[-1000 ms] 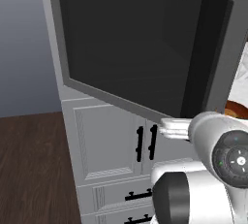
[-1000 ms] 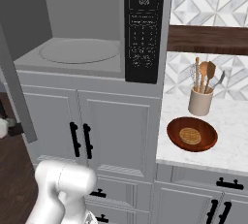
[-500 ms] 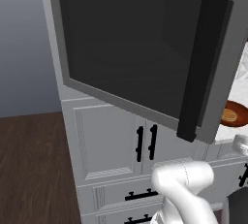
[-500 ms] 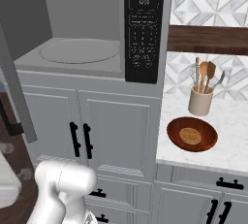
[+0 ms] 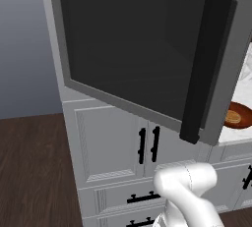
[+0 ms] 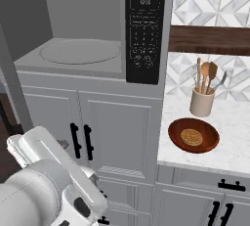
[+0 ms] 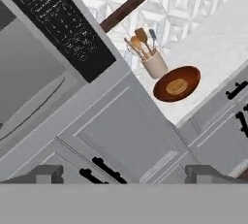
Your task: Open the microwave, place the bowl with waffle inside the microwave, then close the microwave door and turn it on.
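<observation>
Microwave door (image 5: 147, 59) swung wide so cavity's accessible; bowl with waffle (image 6: 193, 135) sits on worktop (image 6: 229, 146), right of frame, ready for pickup. Hand (image 7: 123, 172) fingers apart, empty.

microwave: large grey boxy built-in microwave (image 6: 93, 39), cavity open and lit grey, round grey turntable (image 6: 79, 51) bare on its floor.
keypad: black panel of white buttons (image 6: 144, 29) at the cavity's right edge, display lit.
microwave door: wide grey-framed door with dark tinted window (image 5: 142, 49), swung wide open; tall black bar handle (image 5: 204, 64) upright at its free edge.
bowl: shallow round reddish-brown wooden-looking bowl (image 6: 193, 135) holding a pale tan round waffle (image 6: 191, 136), upright on the white marble worktop (image 6: 229, 144), right of the microwave.
</observation>
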